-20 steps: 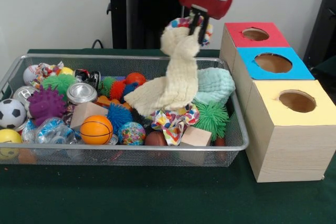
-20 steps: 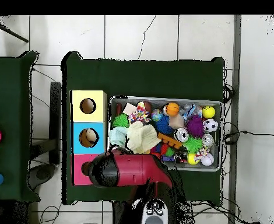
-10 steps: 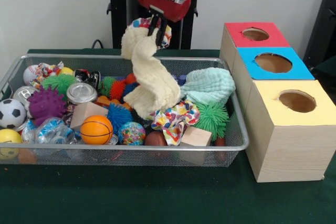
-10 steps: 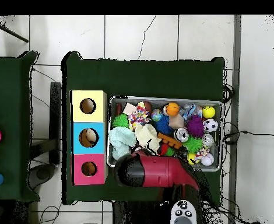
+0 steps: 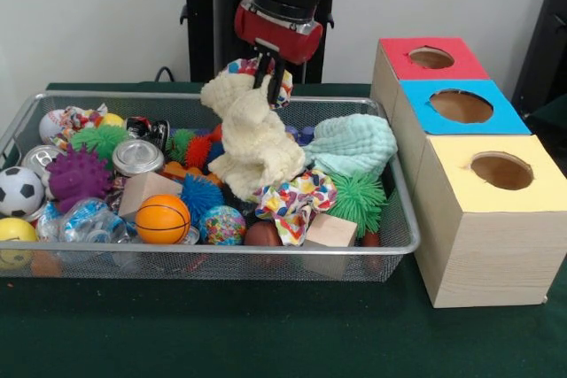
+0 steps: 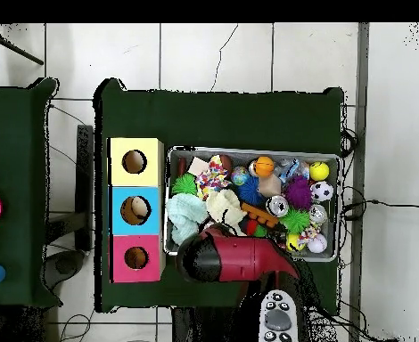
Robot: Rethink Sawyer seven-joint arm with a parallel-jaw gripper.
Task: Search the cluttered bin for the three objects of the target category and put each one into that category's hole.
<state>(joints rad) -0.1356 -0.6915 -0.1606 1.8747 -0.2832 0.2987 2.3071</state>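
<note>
A robotics lab: a green-clothed table (image 5: 266,334) on a tiled floor (image 6: 213,53) with loose cables (image 6: 360,203), a wire bin (image 5: 213,258) of toys beside three colour-topped sorting boxes (image 5: 461,174)

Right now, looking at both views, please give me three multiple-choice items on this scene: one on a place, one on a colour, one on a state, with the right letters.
1. Where is the mint green cloth?
A. inside the wire bin, at the end nearest the boxes
B. on top of the yellow box
C. on the table outside the bin

2. Which colour is the top of the middle box?
A. red
B. blue
C. yellow

3. What is the gripper doing?
A. hanging open and empty
B. shut on the cream cloth, whose lower part lies on the bin's clutter
C. resting on the orange ball

Answers: 1 A, the cloth lies within the mesh wall by the boxes. 2 B, blue sits between red and yellow. 3 B, the cloth hangs from the closed tips.
</note>
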